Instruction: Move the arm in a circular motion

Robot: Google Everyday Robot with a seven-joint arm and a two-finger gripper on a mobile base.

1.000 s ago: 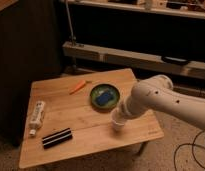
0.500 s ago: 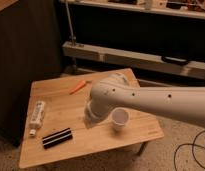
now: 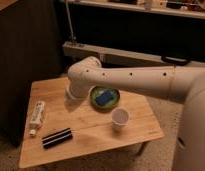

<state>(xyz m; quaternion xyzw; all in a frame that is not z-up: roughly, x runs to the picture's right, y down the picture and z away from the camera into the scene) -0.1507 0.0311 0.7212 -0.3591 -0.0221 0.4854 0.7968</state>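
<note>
one low wooden table (image 3: 86,125) stands on a speckled floor (image 3: 163,112) in a dim room, with a pale metal rail (image 3: 96,52) and dark shelving behind it. it carries a green bowl (image 3: 94,102) holding a blue block (image 3: 105,97), a white cup (image 3: 119,118), a black bar (image 3: 57,137) and a white tube (image 3: 37,114) whose print is too small to read. the arm (image 3: 136,80) comes in from the right, passes above the bowl and bends down at its elbow over the table's back left part; the gripper is hidden under that bend, its fingers closed together.
</note>
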